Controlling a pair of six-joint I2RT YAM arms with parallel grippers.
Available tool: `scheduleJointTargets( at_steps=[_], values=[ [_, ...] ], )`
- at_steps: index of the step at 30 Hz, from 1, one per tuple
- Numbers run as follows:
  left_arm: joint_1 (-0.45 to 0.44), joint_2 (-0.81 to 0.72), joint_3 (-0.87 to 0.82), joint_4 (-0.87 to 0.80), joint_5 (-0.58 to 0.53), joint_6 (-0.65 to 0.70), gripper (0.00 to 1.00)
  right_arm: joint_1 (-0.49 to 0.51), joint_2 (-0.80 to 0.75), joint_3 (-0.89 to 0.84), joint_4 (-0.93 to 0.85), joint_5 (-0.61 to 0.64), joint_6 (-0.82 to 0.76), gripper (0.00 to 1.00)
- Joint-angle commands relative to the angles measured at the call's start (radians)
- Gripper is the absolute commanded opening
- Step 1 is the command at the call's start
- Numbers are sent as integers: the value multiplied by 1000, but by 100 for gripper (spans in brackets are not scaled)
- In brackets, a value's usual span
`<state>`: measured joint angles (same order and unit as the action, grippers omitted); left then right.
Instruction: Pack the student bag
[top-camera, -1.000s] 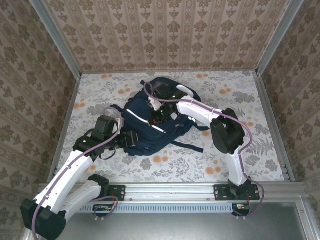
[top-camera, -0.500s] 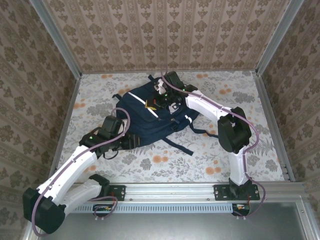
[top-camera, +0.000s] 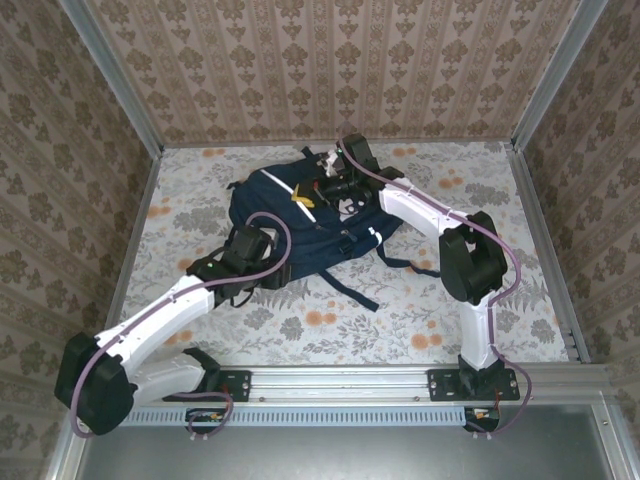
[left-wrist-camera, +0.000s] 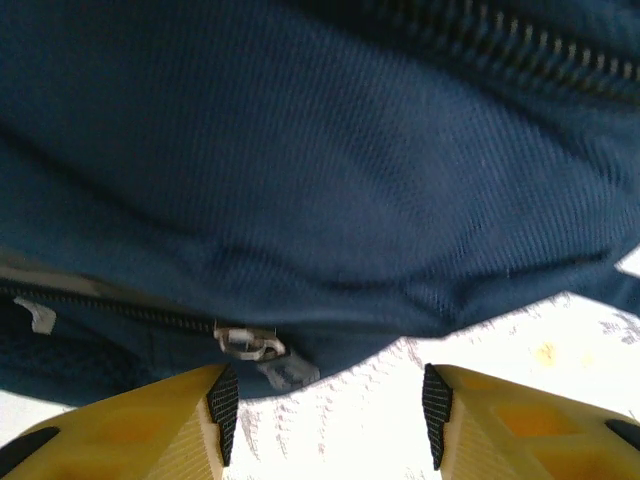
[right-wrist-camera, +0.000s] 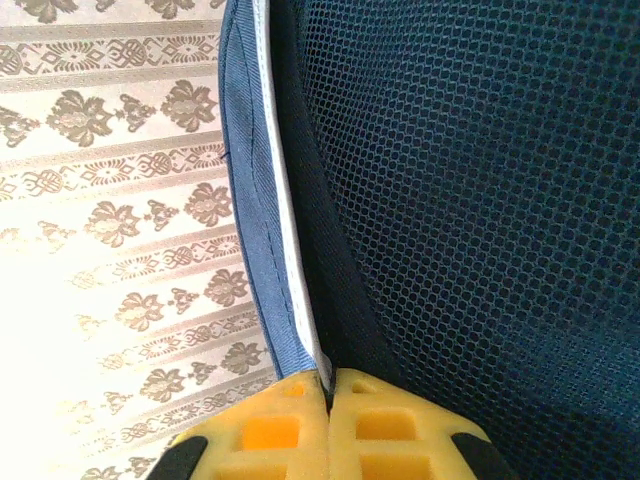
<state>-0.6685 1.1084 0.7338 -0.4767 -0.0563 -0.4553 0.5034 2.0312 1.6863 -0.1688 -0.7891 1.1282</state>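
1. No writing, brand or number can be read on anything here.
2. A small white tag (left-wrist-camera: 38, 316) on the bag (left-wrist-camera: 320, 170) is too blurred to read.

Flowered worktop (top-camera: 500, 190), boxed in.
Patterned walls (top-camera: 330, 70) stand on three sides, metal posts (top-camera: 115, 80) at the far corners, a rail (top-camera: 340, 378) along the near edge.
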Motion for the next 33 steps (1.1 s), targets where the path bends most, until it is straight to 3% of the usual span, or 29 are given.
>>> scheduleJointTargets(
  at_steps=[1,9,18,26,29,33],
  values=[
    [-11,30,-36,113,-124,0,54,-25,-63,-17,164,-35,113,0],
    [-15,71,-113,219,-193,-21,45,-34,-64,-35,225,-53,178,0],
    [-13,72,-151,233,-226,-1,18,-34,-66,-52,234,-60,170,0],
    [-3,-27,-123,136,-134,27,4,-32,-70,-6,-104,27,-182,0],
    [21,-74,-120,101,-36,41,3,-25,-71,35,-305,135,-390,0],
    [23,-88,-113,66,43,47,1,-22,-83,29,-427,256,-539,0]
  ],
)
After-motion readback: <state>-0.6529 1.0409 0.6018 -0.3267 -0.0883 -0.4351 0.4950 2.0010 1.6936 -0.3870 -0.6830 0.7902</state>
